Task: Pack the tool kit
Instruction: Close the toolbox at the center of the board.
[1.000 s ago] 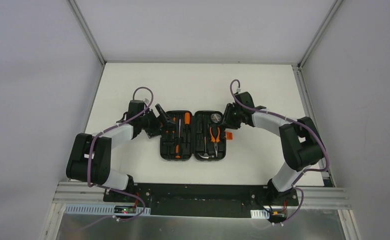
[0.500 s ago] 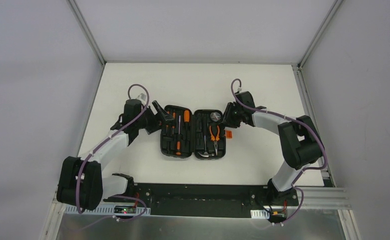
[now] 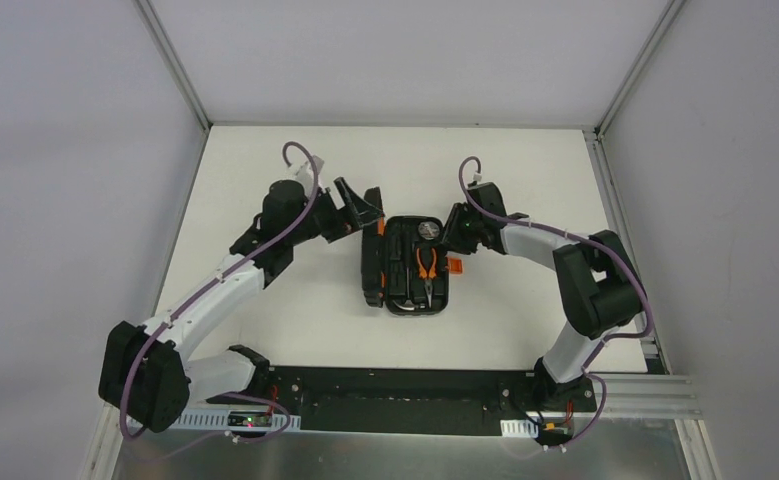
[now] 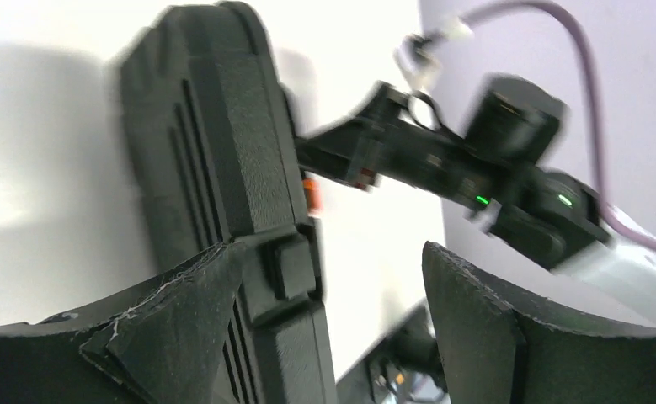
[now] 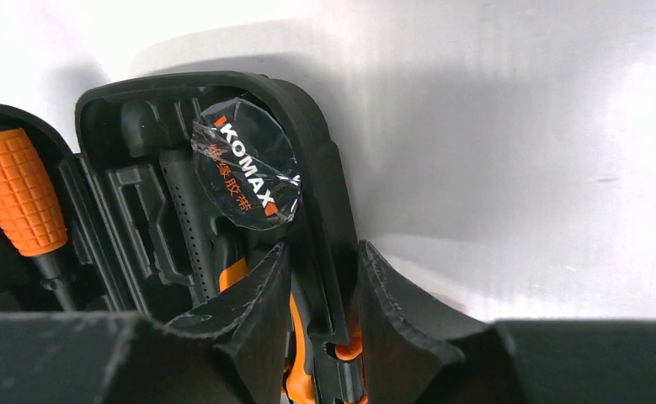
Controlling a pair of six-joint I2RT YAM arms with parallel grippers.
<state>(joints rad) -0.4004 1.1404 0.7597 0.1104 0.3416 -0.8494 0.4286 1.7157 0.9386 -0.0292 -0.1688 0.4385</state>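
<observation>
The black tool kit case sits mid-table. Its left half (image 3: pixel 372 262) stands nearly upright on the hinge; in the left wrist view I see its ribbed outer face (image 4: pixel 215 151). The right half (image 3: pixel 412 300) lies flat, holding orange pliers (image 3: pixel 427 265) and a roll of tape. An orange screwdriver handle (image 5: pixel 17 189) shows in the raised half. My left gripper (image 3: pixel 367 205) is open, one finger (image 4: pixel 181 311) against the lid's outside. My right gripper (image 3: pixel 455 235) is shut on the flat half's right wall (image 5: pixel 328 252), beside the orange latch (image 3: pixel 456 267).
The white table (image 3: pixel 295 170) is bounded by grey walls at the left, back and right. A metal rail (image 3: pixel 395 385) with both arm bases runs along the near edge. In the left wrist view, the right arm (image 4: pixel 476 177) shows beyond the case.
The left arm has swung up and to the right, tipping the case's left half from flat to nearly upright. The right gripper has held its place on the right wall.
</observation>
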